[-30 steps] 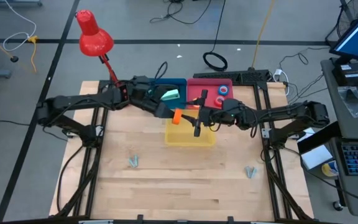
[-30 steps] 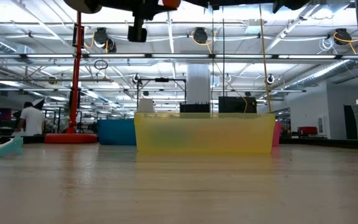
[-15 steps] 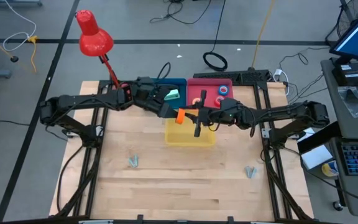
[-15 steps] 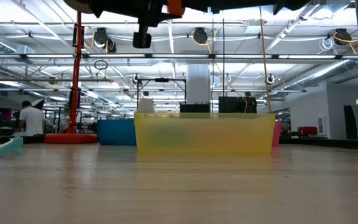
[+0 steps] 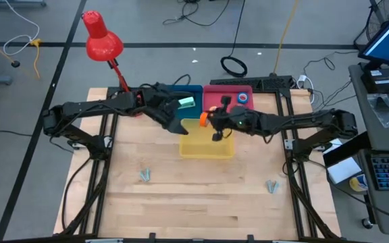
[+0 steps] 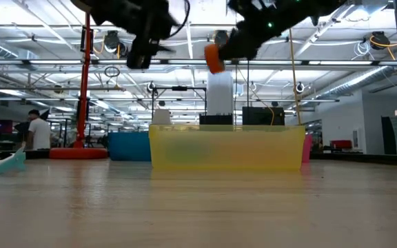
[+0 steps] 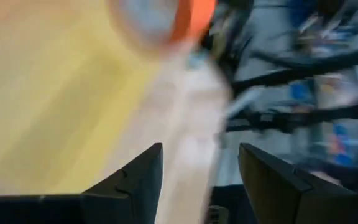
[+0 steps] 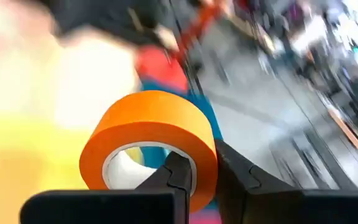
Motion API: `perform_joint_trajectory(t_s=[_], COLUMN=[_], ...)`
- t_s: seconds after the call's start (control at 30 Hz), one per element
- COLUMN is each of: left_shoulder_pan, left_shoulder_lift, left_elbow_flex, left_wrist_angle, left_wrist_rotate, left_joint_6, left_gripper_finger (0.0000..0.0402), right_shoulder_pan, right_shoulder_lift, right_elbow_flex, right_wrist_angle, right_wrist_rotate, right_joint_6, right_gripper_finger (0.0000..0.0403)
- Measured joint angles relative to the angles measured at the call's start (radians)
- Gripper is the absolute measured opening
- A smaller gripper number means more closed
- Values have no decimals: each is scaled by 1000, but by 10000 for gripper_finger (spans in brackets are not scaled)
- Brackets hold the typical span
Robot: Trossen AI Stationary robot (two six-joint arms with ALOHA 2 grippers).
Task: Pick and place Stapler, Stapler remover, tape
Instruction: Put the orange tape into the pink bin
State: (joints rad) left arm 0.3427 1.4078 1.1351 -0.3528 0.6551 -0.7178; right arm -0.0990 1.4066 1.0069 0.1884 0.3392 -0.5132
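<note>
Above the yellow bin, right end effector (image 8: 194,177): fingers clamped on the wall of the orange tape roll (image 8: 151,146), one finger inside its pale centre hole, one outside.
Orange tape roll: held in the air over the far edge of the yellow bin (image 5: 208,145), clear of the counter (image 5: 201,189).
Left end effector (image 7: 197,171): fingers apart, holding nothing, just beside the roll over the bin's left far corner.
Other bins: a blue bin (image 5: 184,94) and a pink bin (image 5: 229,98) stand behind the yellow one; tape rolls (image 5: 240,101) lie in the pink bin.
Counter: two small grey pieces (image 5: 146,176) lie about midway back, well apart.
Beyond: a red lamp (image 5: 102,39) at the far left corner.
</note>
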Motion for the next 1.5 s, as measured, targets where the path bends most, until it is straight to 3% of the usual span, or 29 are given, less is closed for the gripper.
perform_joint_trajectory(t_s=[0.17, 0.33, 0.5, 0.6, 0.93, 1.37, 1.5], left_shoulder_pan=[-1, -27, -55, -73, -135, -182, -182], left_shoulder_lift=[1, 1, 1, 1, 1, 1, 1], left_elbow_flex=[0, 0, 0, 0, 0, 0, 0], left_wrist_angle=[-159, -165, -167, -167, -175, -176, -176], left_wrist_rotate=[-197, -342, -437, -471, -545, -661, -664], left_joint_6=[63, 104, 135, 145, 140, 172, 177], left_gripper_finger=[210, 211, 211, 211, 211, 212, 212], right_shoulder_pan=[-126, -301, -462, -518, -564, -603, -611], right_shoulder_lift=[-5, 25, 139, 229, 447, 517, 520], right_elbow_flex=[2, 29, 123, 193, 389, 405, 404], right_wrist_angle=[-130, -204, -378, -452, -616, -704, -719], right_wrist_rotate=[54, 54, -69, -78, -85, -83, -105], right_joint_6=[7, 50, 104, 101, 25, 3, 3], right_gripper_finger=[30, 30, 30, 30, 30, 30, 57])
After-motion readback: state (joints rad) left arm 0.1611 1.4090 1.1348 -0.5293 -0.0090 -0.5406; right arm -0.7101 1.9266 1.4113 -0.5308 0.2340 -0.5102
